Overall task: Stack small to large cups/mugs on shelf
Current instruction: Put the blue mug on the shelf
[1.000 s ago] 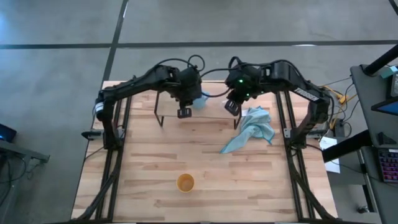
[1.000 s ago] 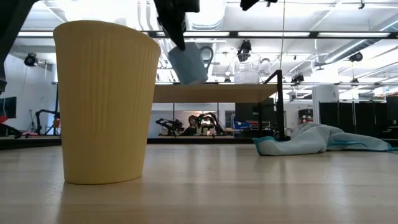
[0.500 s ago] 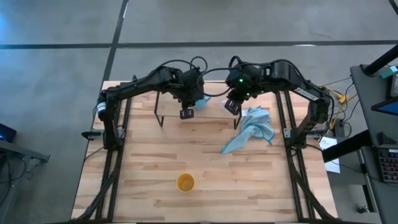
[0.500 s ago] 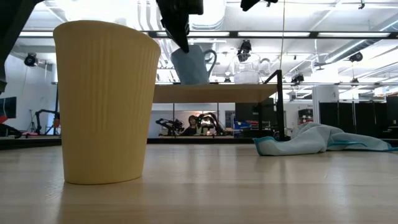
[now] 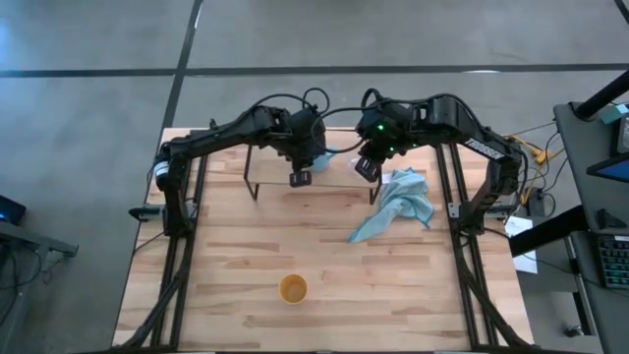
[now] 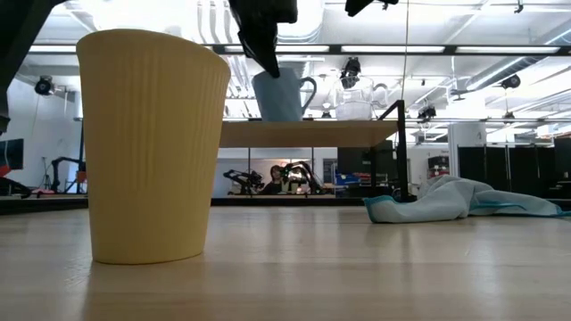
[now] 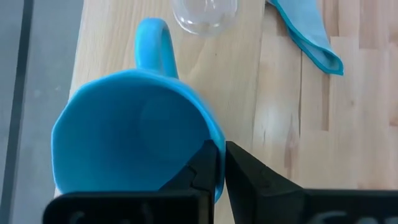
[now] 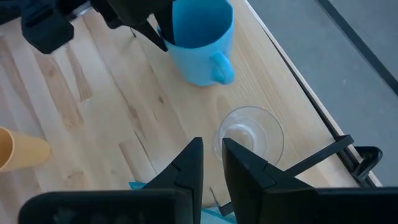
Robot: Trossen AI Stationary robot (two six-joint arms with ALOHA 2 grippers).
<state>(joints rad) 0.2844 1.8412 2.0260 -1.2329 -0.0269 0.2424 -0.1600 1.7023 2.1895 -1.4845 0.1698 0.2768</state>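
Note:
The light blue mug [image 6: 284, 96] is upright at the top of the light-wood shelf [image 6: 308, 134], its handle [image 6: 307, 89] toward the tiny clear cup [image 6: 354, 105], which stands on the shelf by its base. My left gripper [image 7: 221, 163] is shut on the mug's rim; it also shows in the high view [image 5: 309, 163]. My right gripper [image 8: 212, 155] hangs above the clear cup [image 8: 249, 134], touching nothing, with a narrow gap between its fingers. The orange-yellow cup [image 5: 293, 288] stands upright on the table near its front edge. My left gripper holds the mug's rim [image 7: 217, 144] on the front side, about a quarter turn from the handle [image 7: 152, 40], one finger inside the mug and one outside. The fingers come from above, slanting down. The mug is upright with its bottom [image 6: 282, 119] at the shelf top; whether it rests there I cannot tell.
A light blue cloth [image 5: 395, 205] lies crumpled on the table to the right of the shelf, beside the shelf's black legs [image 5: 375, 189]. The arms' frame posts stand along the table's left and right sides.
My left gripper has gone toward the table's right edge, toward the clear cup, keeping its hold on the mug. The mug has turned from tilted to upright and come down level with the shelf top.

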